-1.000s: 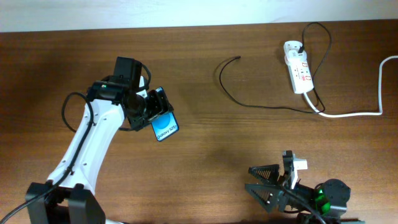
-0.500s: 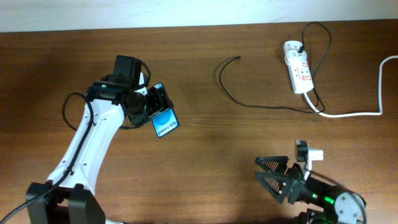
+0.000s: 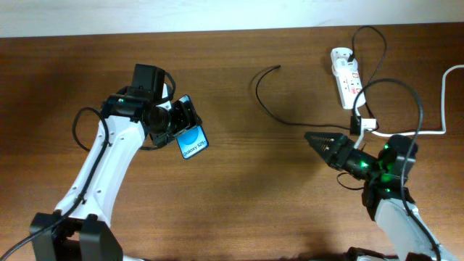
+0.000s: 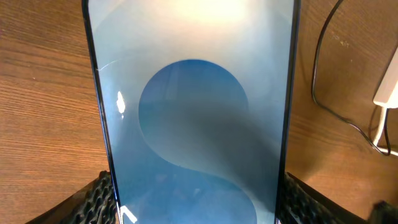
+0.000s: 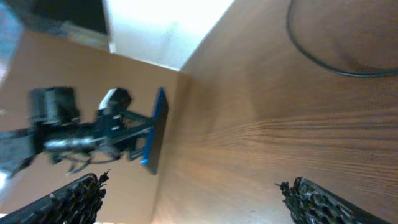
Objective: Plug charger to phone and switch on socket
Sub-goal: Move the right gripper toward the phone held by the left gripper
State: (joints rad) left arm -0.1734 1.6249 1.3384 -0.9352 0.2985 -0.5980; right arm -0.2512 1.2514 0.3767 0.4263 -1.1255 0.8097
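Step in hand, as I judge it: fetching the charger. Phone is up, plug not yet picked.

- Left gripper (image 3: 181, 130): clamped on the phone (image 3: 193, 147) and holding it off the table (image 3: 239, 210), left of centre. In the left wrist view the ribbed fingers (image 4: 99, 196) press against both long edges at the lower end.
- Phone: slim, black-edged, bright blue screen with a paler curved band. Dark lettering shows from overhead. From the right wrist camera it appears nearly edge-on, a thin blue-rimmed slab. Which end carries the port I cannot tell.
- Right gripper (image 3: 317, 145): jaws wide apart, nothing between them, pointing left across the table. It hangs just below the run of the charger (image 3: 293, 122) and is not touching it.
- Charger: thin black cable. Its connector tip (image 3: 278, 67) lies free on the wood at the far end of a loop, up and left of the right gripper and well apart from the phone.
- Socket (image 3: 348, 85): white strip with red switch marks at the far right, the thick white cord (image 3: 417, 133) trailing off to the edge. Switch position is too small to read.

Next move, my estimate: the right arm must reach the tip and close on the small connector body, not the limp cable, so that it can be aimed at the phone. Both arms then need to converge. The switch comes last.
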